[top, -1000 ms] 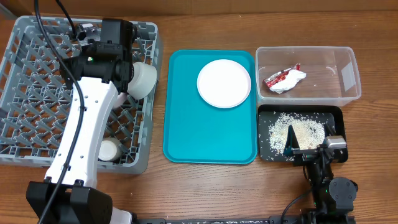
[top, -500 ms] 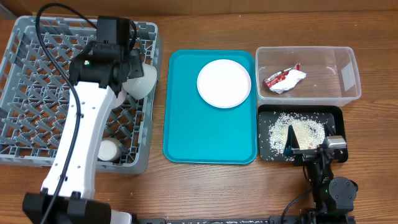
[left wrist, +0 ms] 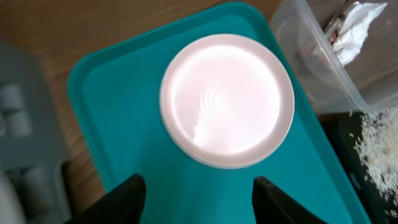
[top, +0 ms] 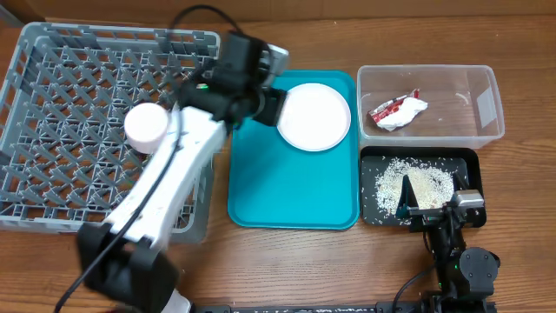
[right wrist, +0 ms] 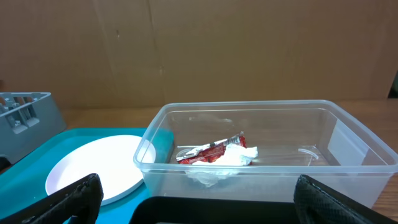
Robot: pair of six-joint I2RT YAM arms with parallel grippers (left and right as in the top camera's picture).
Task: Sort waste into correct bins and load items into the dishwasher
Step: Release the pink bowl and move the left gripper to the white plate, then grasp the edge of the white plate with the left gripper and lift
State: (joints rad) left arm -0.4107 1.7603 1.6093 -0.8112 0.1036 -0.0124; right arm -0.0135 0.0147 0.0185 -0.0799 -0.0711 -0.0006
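The round pale plate [top: 314,116] lies at the back of the teal tray [top: 287,191]. My left gripper [top: 267,108] hovers open and empty just left of the plate. In the left wrist view its tips [left wrist: 199,184] stand apart over the tray, close to the plate [left wrist: 227,109]. A pale pink bowl [top: 146,126] sits in the grey dish rack [top: 52,87]. The red-and-white wrapper [top: 395,111] lies in the clear tub [top: 486,78]. Rice [top: 415,183] lies in the black tray [top: 473,161]. My right gripper [top: 430,207] is open over the black tray's front.
My left arm crosses the rack's right side and hides part of it. In the right wrist view the clear tub [right wrist: 249,109] with the wrapper [right wrist: 217,152] stands just ahead, the plate [right wrist: 93,165] to its left and the rack's corner [right wrist: 25,112] beyond.
My left arm has swung right, out of the rack to the teal tray beside the plate. The pink bowl now shows in the rack. The right arm has not moved.
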